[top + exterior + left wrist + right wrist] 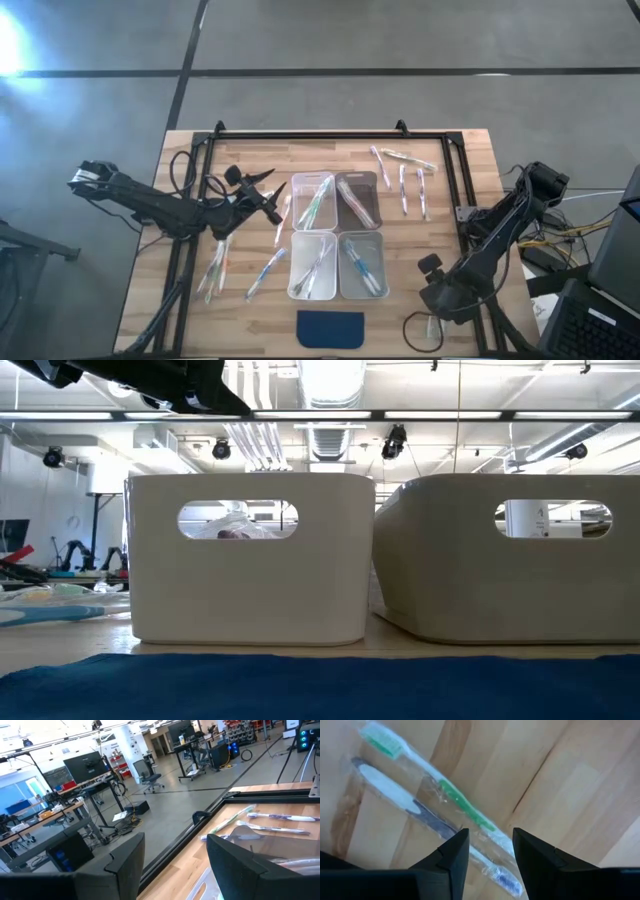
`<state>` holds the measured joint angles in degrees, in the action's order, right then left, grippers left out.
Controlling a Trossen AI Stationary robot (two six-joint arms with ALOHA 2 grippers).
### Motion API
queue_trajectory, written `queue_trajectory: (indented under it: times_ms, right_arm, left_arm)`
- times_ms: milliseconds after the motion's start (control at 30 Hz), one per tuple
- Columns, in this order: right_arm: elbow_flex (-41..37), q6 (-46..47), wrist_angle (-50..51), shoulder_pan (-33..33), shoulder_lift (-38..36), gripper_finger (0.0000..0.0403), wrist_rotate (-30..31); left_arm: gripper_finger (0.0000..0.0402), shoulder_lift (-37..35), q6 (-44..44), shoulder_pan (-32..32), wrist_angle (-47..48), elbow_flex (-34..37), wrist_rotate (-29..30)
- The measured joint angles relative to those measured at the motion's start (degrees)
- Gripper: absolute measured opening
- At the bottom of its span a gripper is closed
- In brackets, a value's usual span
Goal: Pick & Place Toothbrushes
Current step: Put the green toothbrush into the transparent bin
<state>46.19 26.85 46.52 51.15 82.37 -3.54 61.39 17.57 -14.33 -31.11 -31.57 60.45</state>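
Note:
Two wrapped toothbrushes, one green [445, 795] and one grey and white [400, 800], lie side by side on the wood near the table's near right corner [432, 326]. My right gripper [490, 852] points down over them, open, one finger on either side of their wrapped ends. More toothbrushes lie at the far right [402, 178], at the left [215, 268] and inside the clear bins [313, 200]. My left gripper [268, 203] hangs open and level, left of the bins, holding nothing. My right gripper comes from above with its fingers [452, 852] astride the clear wrapper's end [492, 855], lying across the toothbrushes. I cannot tell whether the fingers touch the wrapper. Both toothbrushes lie flat on the table.
Several clear bins [362, 265] stand in a block at the table's middle. A dark blue pad [331, 328] lies at the near edge. A black frame [330, 135] runs along the far and side edges. Bare wood lies between the bins and my right gripper.

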Motion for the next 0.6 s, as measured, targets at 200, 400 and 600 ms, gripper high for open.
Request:
queue_trajectory:
  times_ms: [200, 400, 600]
  right_arm:
    - [-2.6, 0.0, -3.0, 0.5, 0.0, 0.0144, 0.0]
    - [-4.8, -0.2, -5.8, 0.5, 0.0, 0.0163, 0.1]
    - [-7.9, -0.3, -7.5, 0.5, 0.0, 0.0172, 0.1]
  left_arm:
    - [0.0218, 0.0, 0.0, 0.0, 0.3, 0.0, 0.0]
    - [0.0218, 0.0, 0.0, 0.0, 0.3, 0.0, 0.0]
    - [0.0218, 0.0, 0.0, 0.0, 0.3, 0.0, 0.0]
